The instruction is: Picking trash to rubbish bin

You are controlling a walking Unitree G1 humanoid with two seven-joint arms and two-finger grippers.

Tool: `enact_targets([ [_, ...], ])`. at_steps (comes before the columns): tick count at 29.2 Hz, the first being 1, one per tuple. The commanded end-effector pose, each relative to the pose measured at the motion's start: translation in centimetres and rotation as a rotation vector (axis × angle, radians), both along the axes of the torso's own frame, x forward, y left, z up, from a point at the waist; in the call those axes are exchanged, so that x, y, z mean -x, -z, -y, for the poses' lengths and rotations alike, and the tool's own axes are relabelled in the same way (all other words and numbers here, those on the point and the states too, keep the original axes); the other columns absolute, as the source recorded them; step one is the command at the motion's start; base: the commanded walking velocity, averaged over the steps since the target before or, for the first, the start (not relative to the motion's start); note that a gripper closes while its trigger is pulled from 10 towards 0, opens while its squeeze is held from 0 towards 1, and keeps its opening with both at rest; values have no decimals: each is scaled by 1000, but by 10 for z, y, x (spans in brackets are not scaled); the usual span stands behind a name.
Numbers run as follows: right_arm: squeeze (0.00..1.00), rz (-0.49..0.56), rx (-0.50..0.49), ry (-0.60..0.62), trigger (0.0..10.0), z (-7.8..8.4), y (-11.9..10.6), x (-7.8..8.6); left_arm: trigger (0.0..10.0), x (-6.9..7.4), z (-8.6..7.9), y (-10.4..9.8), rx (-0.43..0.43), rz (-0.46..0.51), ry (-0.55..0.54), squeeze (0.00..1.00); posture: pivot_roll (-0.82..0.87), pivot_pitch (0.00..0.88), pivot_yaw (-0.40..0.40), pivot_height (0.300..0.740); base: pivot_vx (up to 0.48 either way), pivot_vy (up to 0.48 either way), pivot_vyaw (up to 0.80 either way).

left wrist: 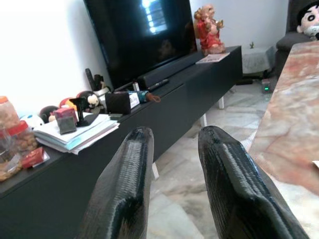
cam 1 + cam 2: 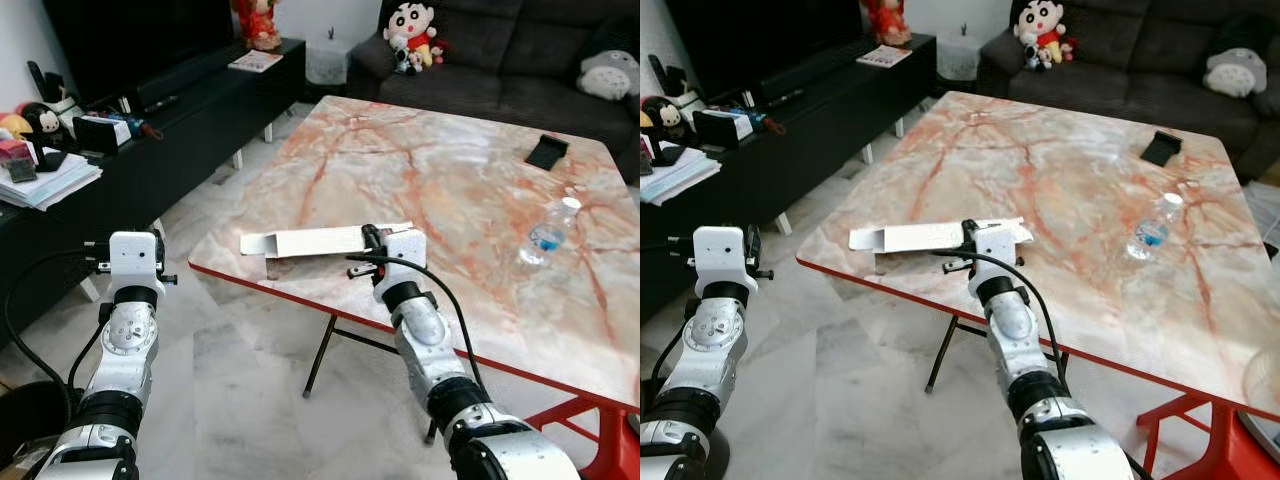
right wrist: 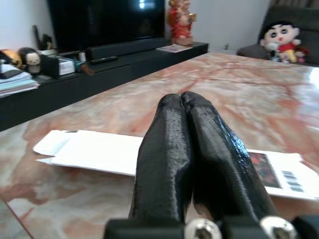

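The white carton (image 2: 310, 241) is being found near the counter (image 2: 470, 190) front edge, long axis crosswise; the right tool (image 2: 368, 240), fingers together, is being held over its near end; the left tool (image 1: 172, 184), fingers apart, is being kept well off the counter.

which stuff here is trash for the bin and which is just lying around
Likely for the job:
- white carton at the table's near edge, right gripper over it, fingers shut
- plastic bottle, probably

Lying about:
- black phone-like item on the table
- papers on the TV bench
- plush toys on the sofa
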State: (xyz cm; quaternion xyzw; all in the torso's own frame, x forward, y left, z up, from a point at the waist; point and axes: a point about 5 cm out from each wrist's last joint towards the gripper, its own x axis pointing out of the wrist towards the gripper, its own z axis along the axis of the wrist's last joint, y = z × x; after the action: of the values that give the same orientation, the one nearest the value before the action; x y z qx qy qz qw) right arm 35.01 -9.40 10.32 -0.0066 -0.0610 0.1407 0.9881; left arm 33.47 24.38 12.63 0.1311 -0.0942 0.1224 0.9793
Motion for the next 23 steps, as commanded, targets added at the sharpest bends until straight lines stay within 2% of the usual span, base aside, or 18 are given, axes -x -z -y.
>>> enact_targets([
  [1,0,28,12,-23,10000,-2,-5,-1,10000,-1,1,-4,-4,16,2,0,77,7,-39,740,281,0,800],
  [5,0,30,18,-32,10000,-4,-5,-1,10000,-1,1,-4,-4,16,3,0,77,7,-39,740,280,0,800],
  [23,0,20,23,-25,10000,-4,-4,-1,10000,-2,3,-5,-6,19,12,0,77,0,-37,740,285,0,0],
])
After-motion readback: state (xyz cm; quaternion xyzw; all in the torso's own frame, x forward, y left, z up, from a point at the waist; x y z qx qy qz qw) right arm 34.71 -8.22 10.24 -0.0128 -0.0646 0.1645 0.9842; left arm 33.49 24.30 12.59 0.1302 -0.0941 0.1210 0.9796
